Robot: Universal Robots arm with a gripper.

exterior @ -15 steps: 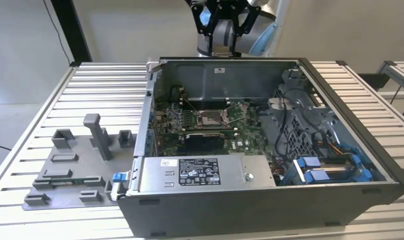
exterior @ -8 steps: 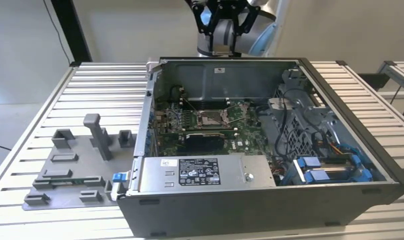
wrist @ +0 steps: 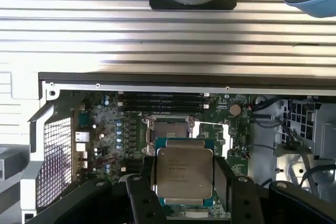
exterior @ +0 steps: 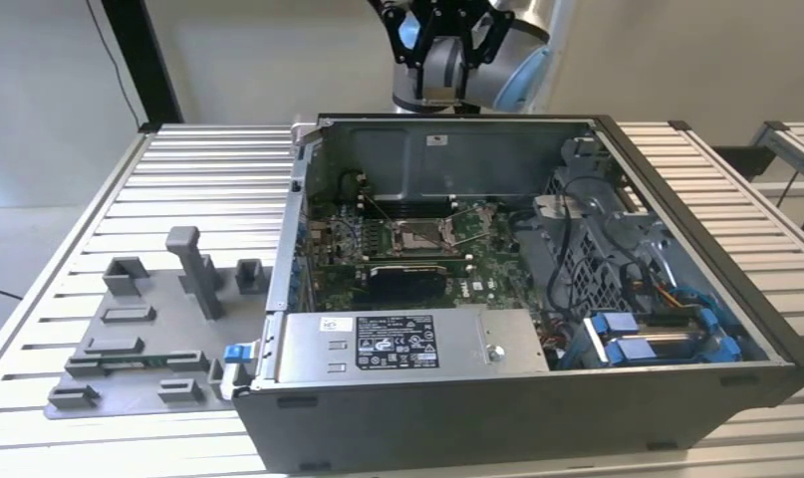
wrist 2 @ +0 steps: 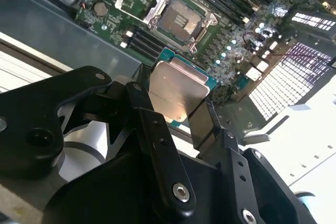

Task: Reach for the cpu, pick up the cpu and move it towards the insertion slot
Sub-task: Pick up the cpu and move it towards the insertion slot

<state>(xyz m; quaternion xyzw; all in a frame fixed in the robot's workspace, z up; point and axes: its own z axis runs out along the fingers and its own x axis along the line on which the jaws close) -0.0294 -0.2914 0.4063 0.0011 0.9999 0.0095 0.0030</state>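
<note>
gripper (wrist: pixel 185 179) clamping cpu (wrist: pixel 184 174) edges, above insertion slot (wrist: pixel 169 128)

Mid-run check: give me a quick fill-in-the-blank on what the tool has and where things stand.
1. The tool is shut on the ____.
2. The insertion slot has a ____ circuit board around it.
3. The socket in the open computer case is ____, with no chip seated.

Missing words: cpu; green; empty

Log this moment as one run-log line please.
gripper: shut on cpu | position: above the open computer case | insertion slot: empty, frame open | cpu not yet seated
</note>
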